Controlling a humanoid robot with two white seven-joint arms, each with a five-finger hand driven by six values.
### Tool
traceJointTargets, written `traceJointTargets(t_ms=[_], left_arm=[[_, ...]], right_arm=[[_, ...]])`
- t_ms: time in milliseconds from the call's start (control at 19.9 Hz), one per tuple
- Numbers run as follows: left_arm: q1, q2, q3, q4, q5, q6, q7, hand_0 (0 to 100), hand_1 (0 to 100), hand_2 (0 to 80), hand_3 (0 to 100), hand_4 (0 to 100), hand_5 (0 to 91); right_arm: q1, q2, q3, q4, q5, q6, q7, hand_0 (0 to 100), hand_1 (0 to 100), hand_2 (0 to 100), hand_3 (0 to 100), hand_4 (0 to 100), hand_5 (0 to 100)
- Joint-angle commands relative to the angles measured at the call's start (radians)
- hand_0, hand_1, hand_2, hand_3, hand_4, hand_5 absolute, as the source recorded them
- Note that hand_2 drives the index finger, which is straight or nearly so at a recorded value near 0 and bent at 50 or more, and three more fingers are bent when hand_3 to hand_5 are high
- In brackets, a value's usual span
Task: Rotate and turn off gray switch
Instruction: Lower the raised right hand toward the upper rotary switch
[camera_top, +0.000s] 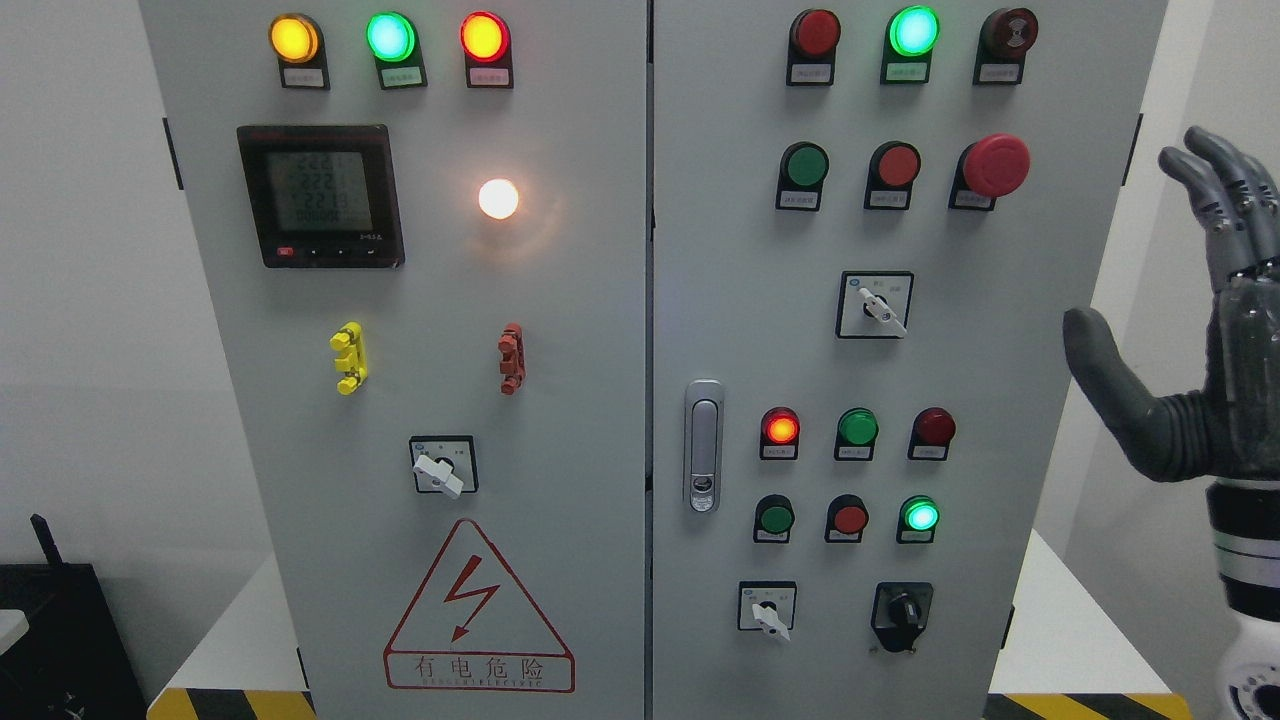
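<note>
1 head view, close and square-on to the gray control cabinet (560, 330), slightly downward.

Meter (320, 195): 222, 222, 221. Warning sign (478, 612): 有电危险.

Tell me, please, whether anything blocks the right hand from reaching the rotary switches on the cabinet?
Nothing visible does. The right hand hangs open beside the cabinet's right edge, and the panel around the rotary switches is unobstructed.
</note>
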Motion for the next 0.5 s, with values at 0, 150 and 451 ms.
traceJointTargets(t_ms=[0, 150, 451], left_arm=[[-0.009, 0.000, 0.008, -0.025, 0.020, 0.000, -0.001, 12, 39, 0.0, 0, 0, 0.0], [-0.009, 0.000, 0.008, -0.025, 0.020, 0.000, -0.001, 12, 39, 0.0, 0, 0, 0.0], [-0.009, 0.000, 0.008, -0.025, 0.020, 0.000, -0.001, 12, 39, 0.0, 0, 0, 0.0]], right_arm=[[-0.010, 0.027, -0.001, 0.000, -0.003, 0.003, 0.001, 24, 30, 14, 51, 48, 56], [-0.016, 0.036, -0.001, 0.000, -0.003, 0.010, 0.001, 24, 34, 20, 61, 67, 81], [-0.023, 0.062, 0.006, -0.001, -0.003, 0.124, 0.002, 19, 29, 32, 73, 86, 100]])
